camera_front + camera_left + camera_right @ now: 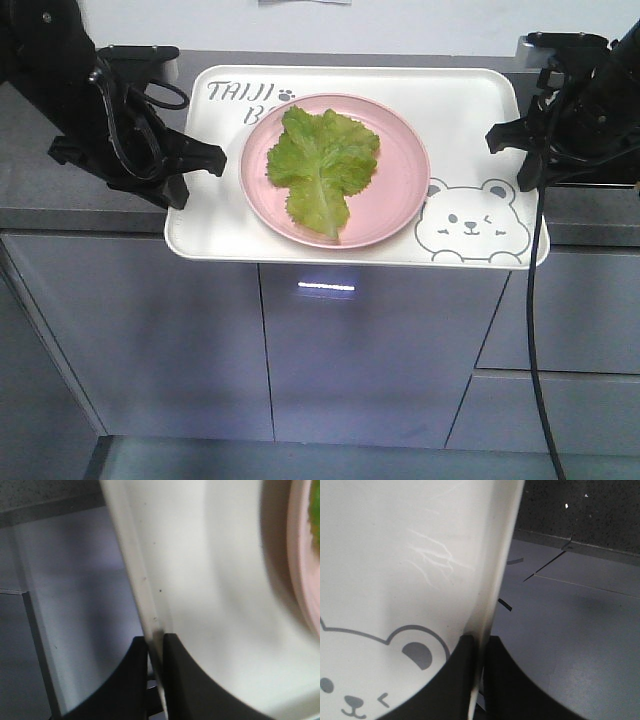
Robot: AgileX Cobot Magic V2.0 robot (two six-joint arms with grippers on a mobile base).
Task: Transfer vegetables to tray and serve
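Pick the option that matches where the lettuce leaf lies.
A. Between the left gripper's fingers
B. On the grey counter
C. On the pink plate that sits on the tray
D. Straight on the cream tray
C: the lettuce lies in the middle of the pink plate, and that plate rests on the tray.

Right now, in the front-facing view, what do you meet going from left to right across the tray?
left gripper at the tray rim → lettuce → bear drawing → right gripper
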